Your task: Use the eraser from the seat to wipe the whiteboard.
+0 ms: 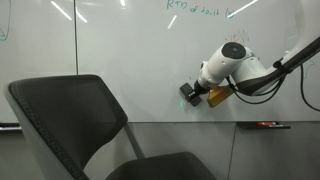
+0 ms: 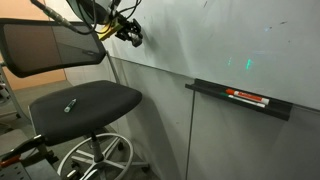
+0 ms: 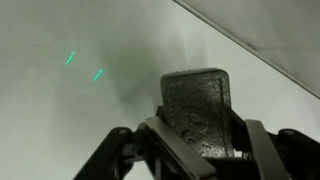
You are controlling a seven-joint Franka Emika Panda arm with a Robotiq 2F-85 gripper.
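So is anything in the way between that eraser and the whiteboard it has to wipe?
Nothing visible. The hand grips the eraser, whose face is still held off the whiteboard, with a gap showing.

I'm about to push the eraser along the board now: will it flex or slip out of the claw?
Probably stiff: the eraser shows a flat, blocky shape in the claw. It looks small, so likely light. On the glossy whiteboard it should slide easily, though it might twist sideways.

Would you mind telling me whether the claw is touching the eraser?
Touching. The wrist view shows the eraser clamped between the fingers of the claw, which press against its two sides with no gap.
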